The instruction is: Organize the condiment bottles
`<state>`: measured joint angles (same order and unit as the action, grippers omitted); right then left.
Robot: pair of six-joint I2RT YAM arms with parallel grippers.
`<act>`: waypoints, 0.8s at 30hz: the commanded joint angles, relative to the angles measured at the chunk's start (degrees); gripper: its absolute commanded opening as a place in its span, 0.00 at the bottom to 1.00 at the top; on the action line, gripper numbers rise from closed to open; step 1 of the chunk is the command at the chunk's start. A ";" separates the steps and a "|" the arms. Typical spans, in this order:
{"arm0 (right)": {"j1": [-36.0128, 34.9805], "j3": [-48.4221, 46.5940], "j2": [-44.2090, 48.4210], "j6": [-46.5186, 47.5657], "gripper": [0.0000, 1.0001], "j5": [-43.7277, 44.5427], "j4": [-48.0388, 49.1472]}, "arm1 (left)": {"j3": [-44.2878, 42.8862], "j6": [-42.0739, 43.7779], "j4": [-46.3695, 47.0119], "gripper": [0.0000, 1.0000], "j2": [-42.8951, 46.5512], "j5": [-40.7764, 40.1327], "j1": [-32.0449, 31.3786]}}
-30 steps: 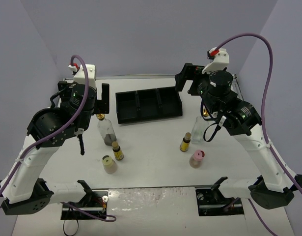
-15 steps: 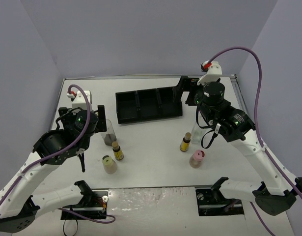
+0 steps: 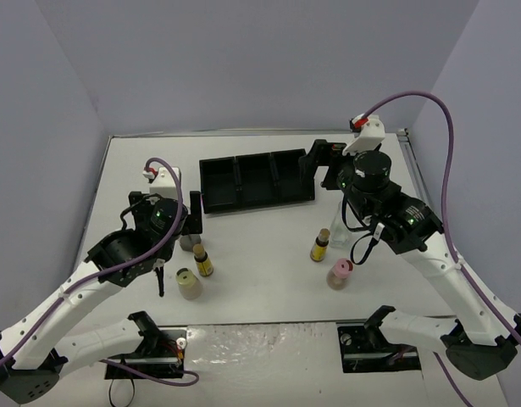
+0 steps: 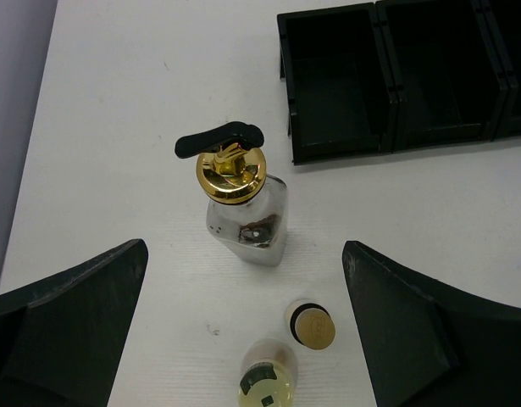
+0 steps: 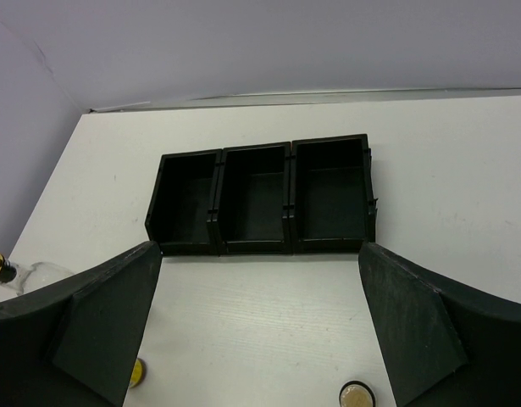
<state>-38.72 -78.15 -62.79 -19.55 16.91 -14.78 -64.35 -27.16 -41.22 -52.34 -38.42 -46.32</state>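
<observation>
A: What do we have around the left jaws?

B: A black tray (image 3: 256,180) with three compartments lies at the far middle of the worktop (image 3: 260,288). Near of it, on the left, we see a clear bottle (image 4: 247,227) with a gold top and a black pourer, standing upright. Just near and right of it stands an amber bottle (image 4: 313,327), and nearer again a beige jar (image 3: 190,285). Those two crowd the clear bottle's near side, yet each stands apart from it and from the other. The tray's left end lies far and right of the bottle, well apart.

A: And the jaws themselves?

B: The left jaws are spread wide and grip nothing. From the wrist we see the clear bottle midway between the two fingers (image 4: 82,322), about level with their tips and touching neither. From above, most of that bottle is hidden under the jaws.

A: The right side?

B: The right jaws are spread wide too, with nothing in them. In the top view they show by the tray's right end; from their own wrist they frame the whole tray. A second amber bottle (image 3: 319,246) and a pink jar (image 3: 340,274) stand on the near right, well apart from those jaws, the jar just near and right of the bottle.
</observation>
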 commanded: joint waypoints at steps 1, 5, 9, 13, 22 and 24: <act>-0.48 0.74 1.81 -0.83 1.00 0.32 4.76 | 0.04 0.53 5.63 0.97 0.22 0.66 1.08; -0.51 1.60 2.38 -0.72 1.00 0.32 4.67 | 2.06 0.85 6.68 0.97 0.36 2.81 3.66; -0.53 2.06 2.92 -0.61 1.00 0.56 4.67 | 3.94 1.25 8.43 0.97 0.67 6.36 7.03; -0.57 2.53 3.43 -0.37 1.00 0.79 4.61 | 5.64 2.40 10.75 0.97 0.69 11.49 11.01; -0.57 3.64 3.55 -0.76 1.00 0.75 4.78 | 8.17 4.41 14.92 0.97 -1.28 16.67 14.09; -0.57 3.88 3.55 -0.84 1.00 0.67 4.99 | 9.16 4.57 15.86 0.97 -1.42 17.15 14.38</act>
<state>-38.72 -74.43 -60.16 -19.68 16.93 -14.31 -55.78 -24.05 -31.23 -53.37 -23.63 -32.91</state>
